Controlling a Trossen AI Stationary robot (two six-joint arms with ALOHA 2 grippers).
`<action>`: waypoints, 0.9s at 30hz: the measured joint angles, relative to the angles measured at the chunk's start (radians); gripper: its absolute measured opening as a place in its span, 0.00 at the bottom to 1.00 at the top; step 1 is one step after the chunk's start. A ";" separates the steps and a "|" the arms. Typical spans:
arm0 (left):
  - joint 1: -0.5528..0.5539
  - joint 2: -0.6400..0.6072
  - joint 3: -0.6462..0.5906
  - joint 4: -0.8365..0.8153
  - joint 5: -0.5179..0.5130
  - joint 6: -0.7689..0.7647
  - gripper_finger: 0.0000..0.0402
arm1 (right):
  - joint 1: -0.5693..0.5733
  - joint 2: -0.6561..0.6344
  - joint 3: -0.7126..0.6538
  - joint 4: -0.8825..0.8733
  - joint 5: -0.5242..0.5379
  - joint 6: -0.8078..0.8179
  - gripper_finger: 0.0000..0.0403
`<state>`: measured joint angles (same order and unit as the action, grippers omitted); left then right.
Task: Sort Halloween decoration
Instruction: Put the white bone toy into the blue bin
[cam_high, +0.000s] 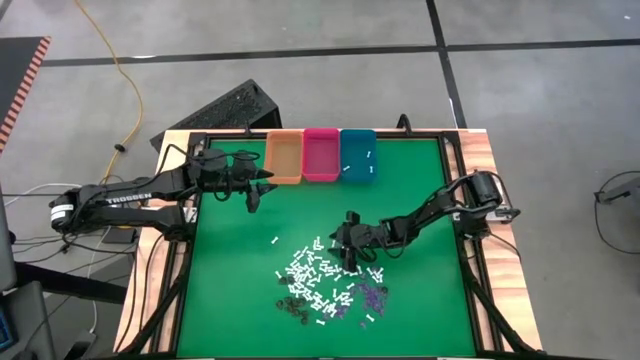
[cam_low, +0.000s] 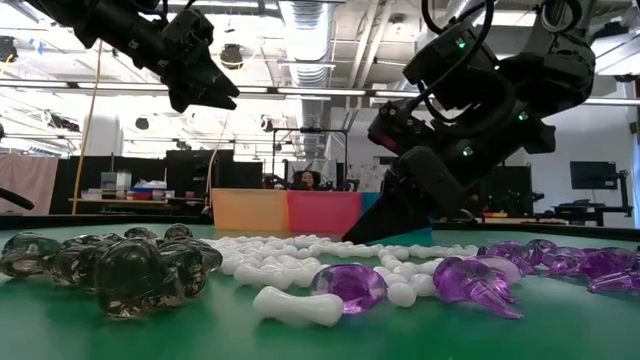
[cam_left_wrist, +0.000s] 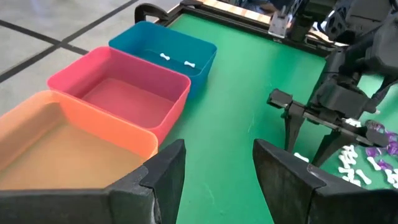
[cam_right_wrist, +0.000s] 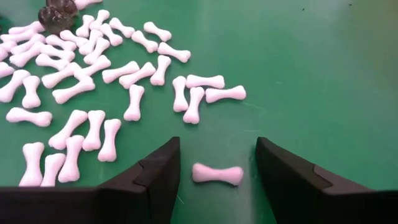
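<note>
Right gripper (cam_right_wrist: 217, 163) spread, straddling 1 white bone (cam_right_wrist: 217, 174) at pile (cam_high: 325, 285) edge, probably for the teal bin (cam_high: 357, 155), which holds 3. Left gripper (cam_high: 253, 192) spread, empty, parked near bins.

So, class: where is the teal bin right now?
In the high view the teal bin sits at the table's far edge, rightmost of three, touching the pink bin, with three white bones inside.
</note>
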<state>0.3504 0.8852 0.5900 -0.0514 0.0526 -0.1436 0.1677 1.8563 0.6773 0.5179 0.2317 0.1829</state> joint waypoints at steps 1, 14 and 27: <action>0.000 0.000 0.000 -0.001 0.000 0.000 0.44 | 0.000 0.005 0.000 0.001 0.000 0.000 0.56; 0.000 0.000 0.000 -0.005 0.000 -0.010 0.44 | -0.007 0.008 -0.005 -0.011 0.001 -0.002 0.28; 0.000 0.000 0.000 -0.004 0.000 0.000 0.44 | -0.019 -0.050 -0.007 -0.014 -0.001 0.019 0.27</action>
<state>0.3504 0.8850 0.5900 -0.0555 0.0528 -0.1432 0.1489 1.8060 0.6700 0.5037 0.2309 0.2022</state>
